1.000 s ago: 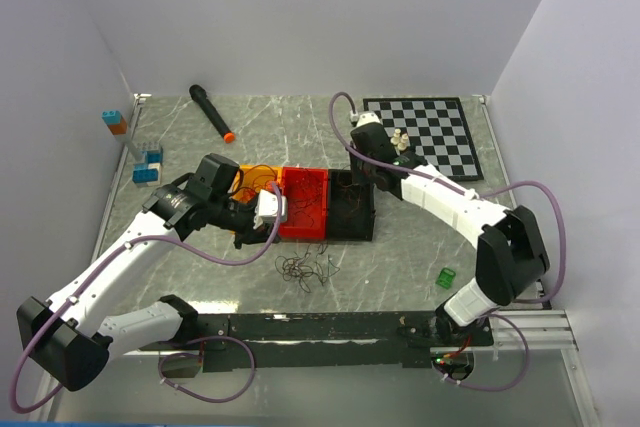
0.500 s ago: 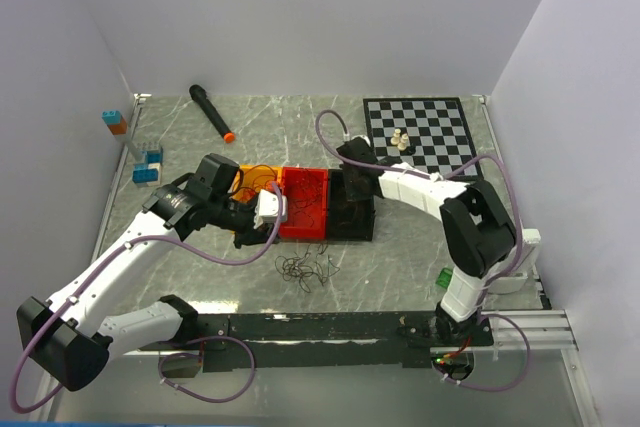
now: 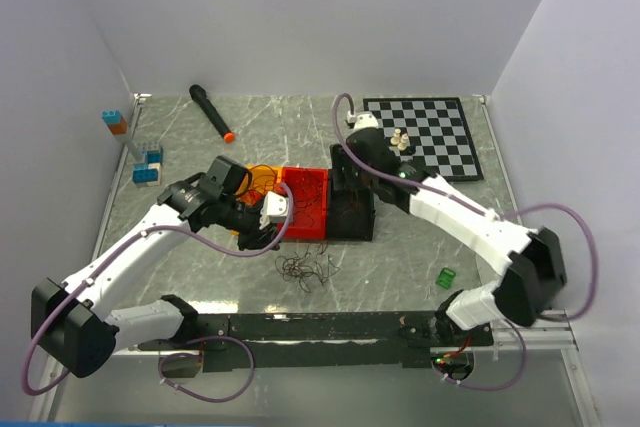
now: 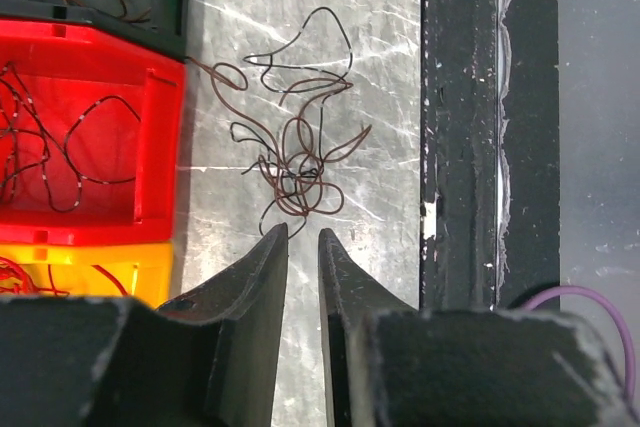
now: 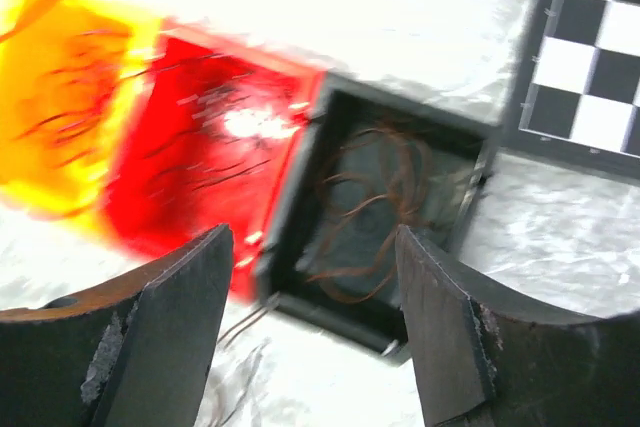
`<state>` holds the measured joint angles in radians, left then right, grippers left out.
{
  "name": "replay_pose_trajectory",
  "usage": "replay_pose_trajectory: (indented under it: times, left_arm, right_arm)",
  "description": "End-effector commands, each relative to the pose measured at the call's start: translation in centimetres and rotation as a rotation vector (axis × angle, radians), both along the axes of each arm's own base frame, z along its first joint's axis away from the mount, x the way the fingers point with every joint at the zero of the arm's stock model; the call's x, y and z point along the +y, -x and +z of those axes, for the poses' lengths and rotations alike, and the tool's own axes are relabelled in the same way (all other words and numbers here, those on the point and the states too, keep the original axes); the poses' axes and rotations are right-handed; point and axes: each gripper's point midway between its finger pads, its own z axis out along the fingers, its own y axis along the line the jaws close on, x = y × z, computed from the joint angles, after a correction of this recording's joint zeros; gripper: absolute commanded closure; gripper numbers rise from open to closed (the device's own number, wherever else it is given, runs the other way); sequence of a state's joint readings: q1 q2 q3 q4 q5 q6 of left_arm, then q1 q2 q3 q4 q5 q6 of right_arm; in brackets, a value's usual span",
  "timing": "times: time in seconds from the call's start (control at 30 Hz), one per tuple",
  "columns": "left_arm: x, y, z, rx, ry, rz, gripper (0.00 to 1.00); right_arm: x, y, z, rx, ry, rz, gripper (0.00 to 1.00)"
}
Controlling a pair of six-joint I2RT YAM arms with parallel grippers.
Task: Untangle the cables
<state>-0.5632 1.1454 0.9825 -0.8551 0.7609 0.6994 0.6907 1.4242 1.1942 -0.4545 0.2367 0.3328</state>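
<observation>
Nothing readable is showing in any of the three views: no lettering, label, brand name, number or sign is appearing on anything.

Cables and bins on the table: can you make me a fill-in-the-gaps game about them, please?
1. The bin between the orange bin and the black bin is ____.
2. The loose tangle of cables lies on the ____, outside every bin.
3. The right gripper hangs over the black bin with its jaws ____.
Missing words: red; table; open.
</observation>
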Motion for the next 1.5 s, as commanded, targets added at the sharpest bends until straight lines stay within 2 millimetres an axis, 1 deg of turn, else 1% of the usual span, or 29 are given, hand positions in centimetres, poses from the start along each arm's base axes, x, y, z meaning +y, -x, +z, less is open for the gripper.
replay_pose_trajectory:
  times: [0.0, 0.07, 0.13, 0.2, 0.27, 0.33, 0.47, 0.63, 0.73, 0.8, 0.83, 0.9, 0.97, 1.03, 1.07, 1.1, 1.2, 1.23, 1.37, 1.47]
  left_arm:
    - [-0.2, -0.3, -0.2, -0.025, 0.007, -0.011, 0.76]
    - [-0.1, -0.3, -0.5, -0.022, 0.001, -0.013, 0.76]
    - [-0.1, -0.3, -0.7, -0.022, 0.002, -0.012, 0.75]
    - [-0.2, -0.1, -0.7, -0.021, 0.013, -0.020, 0.75]
    - [-0.2, 0.2, -0.5, -0.023, 0.021, -0.034, 0.74]
    - [0.0, 0.3, -0.6, -0.028, 0.016, -0.037, 0.74]
    - [0.2, 0.2, -0.6, -0.038, 0.011, -0.030, 0.74]
    - [0.4, 0.3, -1.0, -0.039, -0.004, -0.031, 0.75]
    - [0.6, 0.4, -1.0, -0.044, -0.009, -0.028, 0.75]
    - [0.6, 0.4, -1.0, -0.048, -0.008, -0.030, 0.75]
    - [0.7, 0.4, -0.9, -0.051, -0.008, -0.027, 0.75]
    - [0.7, 0.5, -0.8, -0.054, -0.006, -0.031, 0.75]
    - [0.7, 0.4, -0.9, -0.056, -0.006, -0.029, 0.75]
    - [0.7, 0.4, -1.1, -0.054, -0.009, -0.033, 0.75]
    - [0.7, 0.4, -1.1, -0.052, -0.009, -0.033, 0.75]
    - [0.7, 0.4, -1.2, -0.051, -0.008, -0.034, 0.74]
    - [0.5, 0.2, -1.4, -0.048, -0.001, -0.030, 0.74]
    - [0.4, 0.3, -1.3, -0.044, 0.004, -0.031, 0.74]
    - [0.0, 0.2, -0.9, -0.043, 0.026, -0.031, 0.73]
    - [-0.4, 0.1, -0.5, -0.040, 0.044, -0.028, 0.73]
  right_arm:
    - [1.5, 4.8, 0.3, -0.010, -0.030, 0.098, 0.27]
    - [3.1, 7.8, -1.3, 0.017, -0.044, 0.185, 0.27]
    - [3.8, 10.1, -3.7, 0.063, -0.034, 0.238, 0.28]
    - [4.4, 11.9, -5.7, 0.114, -0.047, 0.283, 0.28]
    - [5.0, 13.2, -6.4, 0.146, -0.088, 0.313, 0.28]
    - [5.9, 14.2, -6.6, 0.163, -0.140, 0.351, 0.28]
    - [6.5, 13.8, -7.6, 0.178, -0.131, 0.346, 0.28]
    - [8.2, 13.1, -8.3, 0.189, -0.135, 0.358, 0.28]
    - [8.8, 12.4, -8.9, 0.193, -0.120, 0.346, 0.31]
    - [8.9, 12.0, -9.4, 0.195, -0.098, 0.329, 0.36]
    - [8.9, 11.7, -9.4, 0.191, -0.094, 0.319, 0.41]
    - [8.6, 11.3, -9.6, 0.181, -0.078, 0.296, 0.53]
    - [8.6, 11.2, -9.1, 0.160, -0.080, 0.293, 0.71]
    - [8.6, 11.4, -8.1, 0.128, -0.082, 0.300, 0.89]
    - [8.6, 11.5, -7.5, 0.112, -0.081, 0.303, 0.96]
    - [8.5, 11.7, -6.8, 0.094, -0.078, 0.309, 1.00]
    - [8.4, 12.7, -4.3, 0.038, -0.107, 0.332, 1.00]
    - [8.2, 13.0, -3.1, 0.015, -0.133, 0.341, 1.00]
    - [7.9, 14.4, 0.3, -0.044, -0.193, 0.381, 1.00]
    - [7.8, 15.1, 3.0, -0.089, -0.236, 0.405, 1.00]
